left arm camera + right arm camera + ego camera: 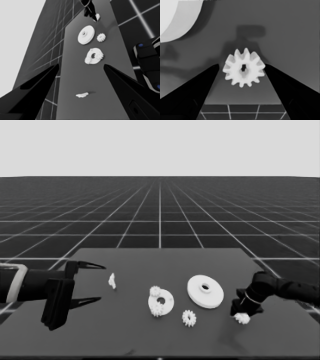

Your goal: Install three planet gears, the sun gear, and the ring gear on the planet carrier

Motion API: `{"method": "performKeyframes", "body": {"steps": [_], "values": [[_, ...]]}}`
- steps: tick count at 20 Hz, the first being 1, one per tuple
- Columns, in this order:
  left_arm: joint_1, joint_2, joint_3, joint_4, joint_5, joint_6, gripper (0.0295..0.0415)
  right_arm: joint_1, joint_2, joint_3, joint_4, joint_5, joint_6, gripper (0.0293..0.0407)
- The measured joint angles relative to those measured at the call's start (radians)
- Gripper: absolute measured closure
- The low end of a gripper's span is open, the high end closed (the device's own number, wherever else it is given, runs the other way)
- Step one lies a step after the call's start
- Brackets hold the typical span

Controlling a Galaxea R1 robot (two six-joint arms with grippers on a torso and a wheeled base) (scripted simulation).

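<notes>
My right gripper is down at the table's right end, directly over a small toothed gear. In the right wrist view that gear lies flat on the table between my two fingers, with its dark centre hole facing up. The fingers are spread wide: a gap of dark table shows on the left side of the gear, and neither finger touches its teeth.

The larger round part lies just beside this gripper, toward the table's centre; its pale rim fills one corner of the right wrist view. A second loose gear lies farther from the gripper on the same side, apart from both round parts.

The smaller round part lies beyond the larger one, toward my left gripper. Two gears already sit on it: one on its far rim and one on its near rim. The left wrist view shows the same pair on that part.

My left gripper hangs over the table's left end with its fingers spread wide and nothing between them. A thin white piece lies just beyond its fingertips, not touching them.
</notes>
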Motion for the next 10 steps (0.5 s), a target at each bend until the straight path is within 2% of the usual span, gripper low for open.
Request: {"method": "performKeyframes", "body": {"steps": [3, 5, 10], "values": [[0.0, 0.0, 0.0, 0.0, 0.0, 0.0, 0.0326, -0.007, 0.006, -0.01, -0.004, 0.006, -0.002, 0.0315], [0.0, 0.0, 0.0, 0.0, 0.0, 0.0, 0.0326, -0.008, 0.006, -0.012, -0.005, 0.008, -0.002, 0.0386], [0.0, 0.0, 0.0, 0.0, 0.0, 0.0, 0.0326, -0.008, 0.007, -0.013, -0.006, 0.008, -0.002, 0.0388]]}}
